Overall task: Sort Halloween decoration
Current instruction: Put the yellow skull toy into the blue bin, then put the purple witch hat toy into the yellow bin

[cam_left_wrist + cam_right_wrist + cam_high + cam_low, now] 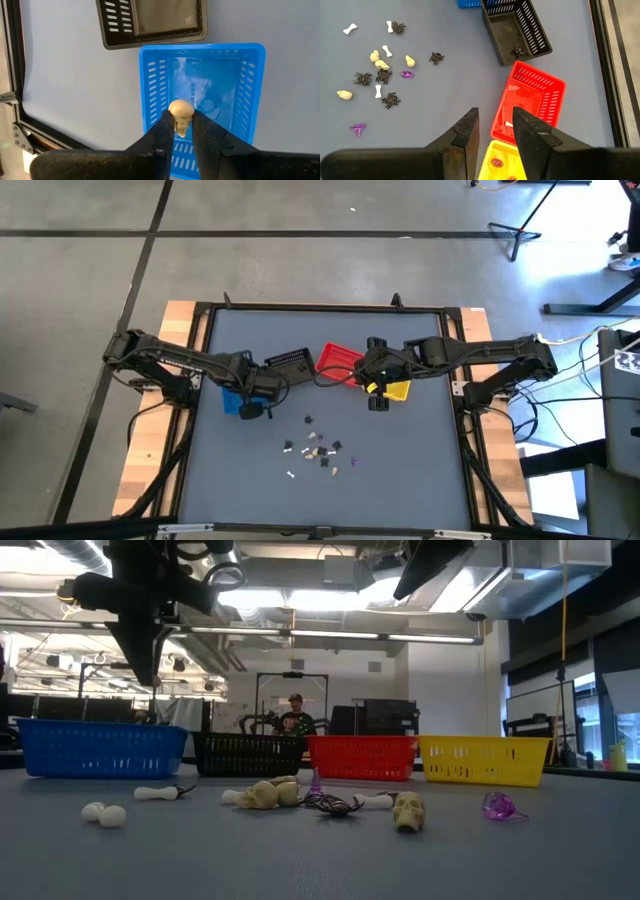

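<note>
halloween decoration (380, 75) pieces look tiny, light and rigid; pinch each across its middle. left gripper (183, 131) clamps a cream skull (181, 114) over the blue basket (250, 90). right gripper (496, 131) hangs open, empty.

Grey concrete floor (300, 205); bright ceiling lights (270, 600); right-hand window (628, 730).
</note>
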{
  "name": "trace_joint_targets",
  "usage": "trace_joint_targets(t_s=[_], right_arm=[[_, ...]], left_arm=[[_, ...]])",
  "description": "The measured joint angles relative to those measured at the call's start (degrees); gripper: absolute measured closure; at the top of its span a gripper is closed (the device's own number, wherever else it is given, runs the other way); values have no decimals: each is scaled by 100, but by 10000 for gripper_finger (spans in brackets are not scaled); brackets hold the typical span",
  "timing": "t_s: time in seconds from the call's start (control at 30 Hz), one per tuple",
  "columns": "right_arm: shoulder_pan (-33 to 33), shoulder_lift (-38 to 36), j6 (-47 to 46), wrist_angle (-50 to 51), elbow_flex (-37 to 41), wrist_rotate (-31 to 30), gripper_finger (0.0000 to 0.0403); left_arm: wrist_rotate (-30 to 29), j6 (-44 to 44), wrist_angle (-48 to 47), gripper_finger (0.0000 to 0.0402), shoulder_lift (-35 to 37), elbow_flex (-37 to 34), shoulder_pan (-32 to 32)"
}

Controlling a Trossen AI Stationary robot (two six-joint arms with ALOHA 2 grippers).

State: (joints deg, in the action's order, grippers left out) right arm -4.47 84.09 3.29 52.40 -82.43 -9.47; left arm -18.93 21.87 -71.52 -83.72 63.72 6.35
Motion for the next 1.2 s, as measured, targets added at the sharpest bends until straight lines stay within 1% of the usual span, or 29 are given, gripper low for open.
trace_joint_targets(t_s=[0.27,0.63,0.93,1.03,1.2], right_arm=[[0,0,0,-2,0,-2,288],[0,0,0,-2,0,-5,288],[0,0,-2,-2,0,0,288],[0,0,-175,-2,0,2,288],[0,27,-834,-7,0,45,288]], left_arm=[[2,0,-10,349,0,0,0],[42,170,-8,303,0,0,-106],[-5,21,14,299,-2,0,-114],[-7,-169,110,299,-2,0,-114],[-186,-682,609,299,-2,0,-138]])
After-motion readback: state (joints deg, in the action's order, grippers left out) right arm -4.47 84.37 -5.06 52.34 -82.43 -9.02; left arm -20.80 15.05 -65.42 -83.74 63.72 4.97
